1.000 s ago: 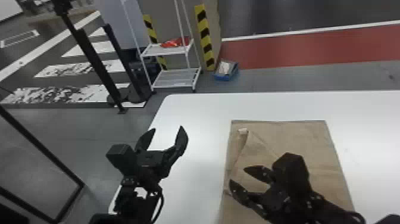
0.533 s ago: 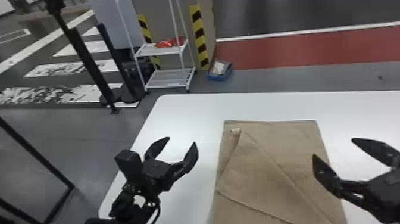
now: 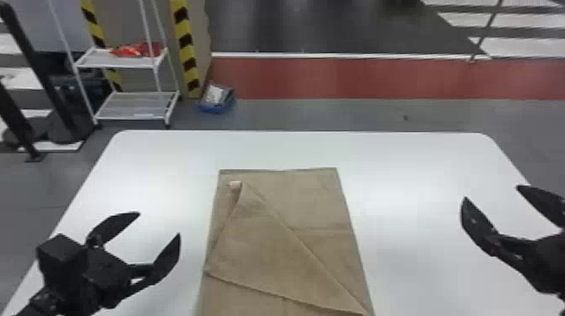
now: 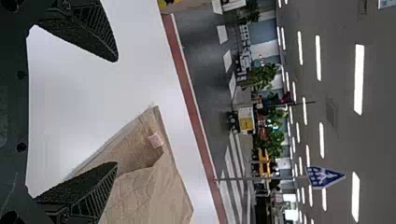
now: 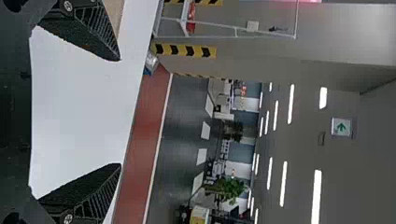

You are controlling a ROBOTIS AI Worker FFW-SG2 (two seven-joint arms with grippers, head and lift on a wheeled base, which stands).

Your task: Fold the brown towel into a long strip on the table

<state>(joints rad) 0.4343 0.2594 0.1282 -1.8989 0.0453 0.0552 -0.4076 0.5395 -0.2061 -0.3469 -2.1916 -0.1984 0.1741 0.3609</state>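
Brown towel [image 3: 269, 252] lies on the white table [image 3: 412, 189], a flap folded slantwise over it, the tip near its far left corner beside a pale tag [image 3: 234, 185]. Left gripper [image 3: 159, 224] is spread wide, empty, left of the towel; right gripper [image 3: 492, 192], also wide and empty, is well apart on the right.

White sign [image 5: 335, 132] w/ green arrow [image 5: 342, 127]; blue sign [image 4: 322, 178] on pole [image 4: 233, 178], print illeg.

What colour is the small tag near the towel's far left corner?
The tag is whitish; the left wrist view shows it best.
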